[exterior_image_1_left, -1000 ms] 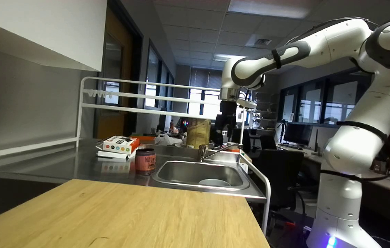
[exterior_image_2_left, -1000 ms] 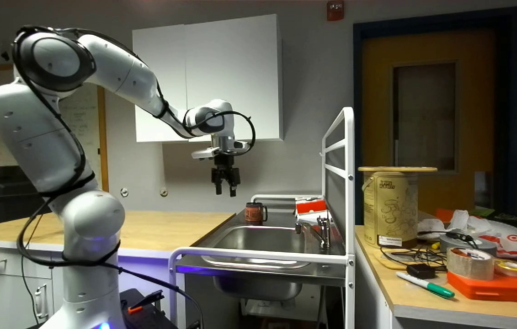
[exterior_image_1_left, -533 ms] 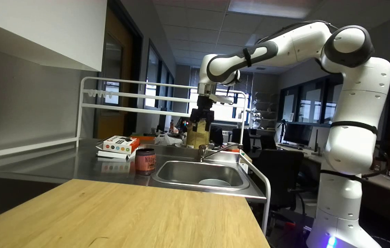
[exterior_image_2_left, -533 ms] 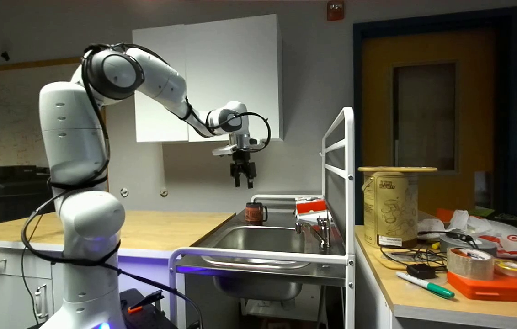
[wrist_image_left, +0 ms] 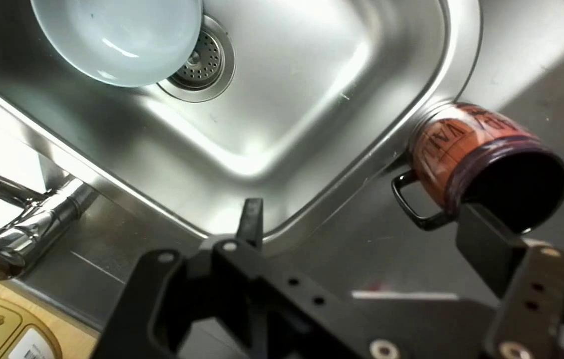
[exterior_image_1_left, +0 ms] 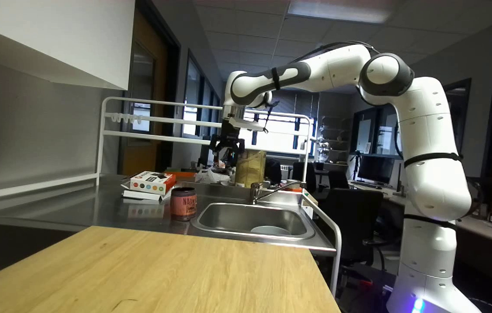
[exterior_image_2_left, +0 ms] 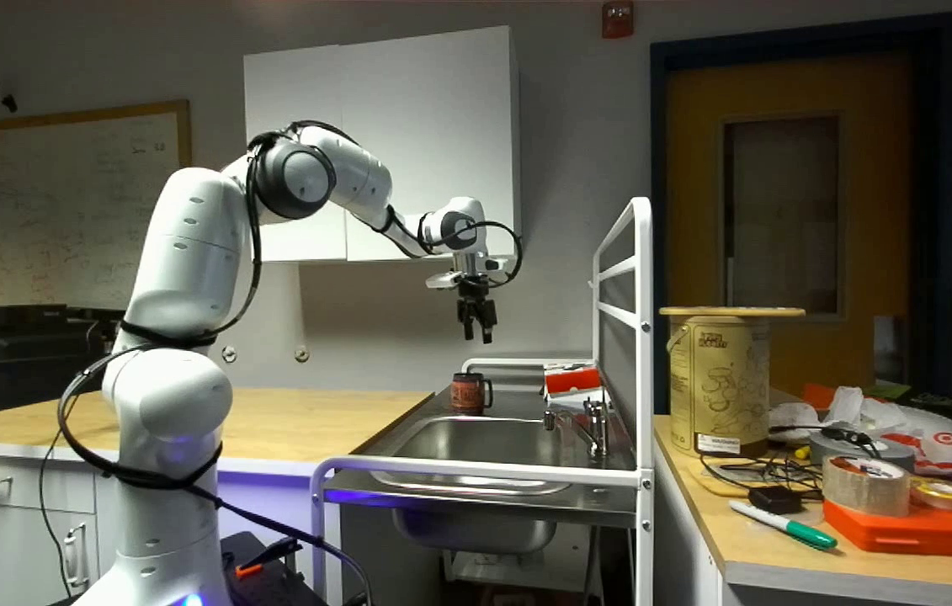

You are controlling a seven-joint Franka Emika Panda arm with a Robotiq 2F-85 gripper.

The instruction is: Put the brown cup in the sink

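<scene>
Brown mug stands upright on the metal counter, outside the stainless-steel sink and, in an exterior view, just left of its rim; whether the base touches that rim I cannot tell. Its side is orange-brown with dark lettering, its lip and inside are dark, and a black handle shows in the wrist view.

The gripper points down, well above the counter; in an exterior view it appears over the far end of the sink, higher than the mug. Its fingers are spread well apart and hold nothing. In the wrist view one fingertip overlaps the mug's lip and another the corner of the sink, though both exterior views show the gripper apart from each.

A pale bowl sits inside the sink, partly hiding the drain strainer. In an exterior view the chrome faucet rises at the right of the sink, and a white rack stands farther right. A red-and-white box lies on the counter, in an exterior view left of the mug and a little farther off, with a wooden tabletop at the near side.

Right of the rack, in an exterior view, a tan canister stands on a wooden table. Nearer on that table are a marker with a green cap and a roll of packing tape, which rests on an orange case.
</scene>
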